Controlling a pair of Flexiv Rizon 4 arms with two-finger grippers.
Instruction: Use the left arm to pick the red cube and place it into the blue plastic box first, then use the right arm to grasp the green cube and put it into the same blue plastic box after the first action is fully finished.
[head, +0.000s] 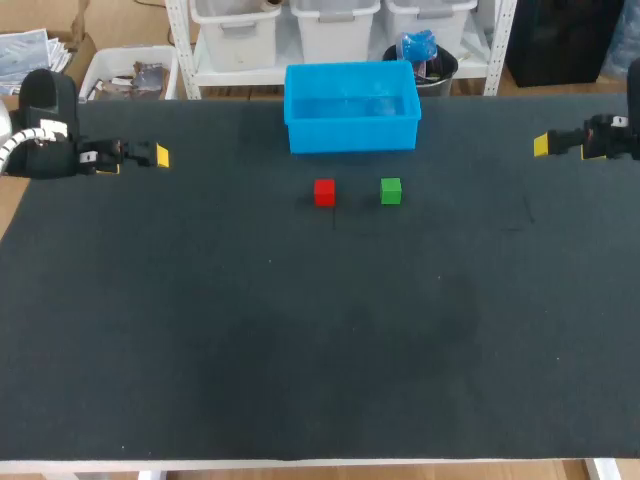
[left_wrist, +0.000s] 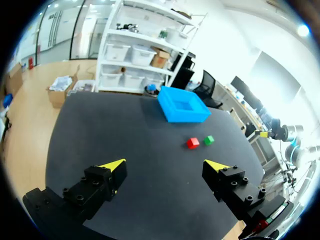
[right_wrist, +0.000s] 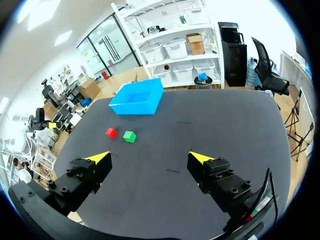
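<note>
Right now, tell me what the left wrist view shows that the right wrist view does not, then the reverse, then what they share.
Only the left wrist view: the left jaws up close, open, with nothing between them, and the right jaws small at the far edge of the black table.
Only the right wrist view: the right jaws up close, also open and empty, and the left jaws small at the opposite edge.
Both: the table, the blue plastic box, and the small red cube and small green cube side by side, apart, on the table outside the box.
</note>
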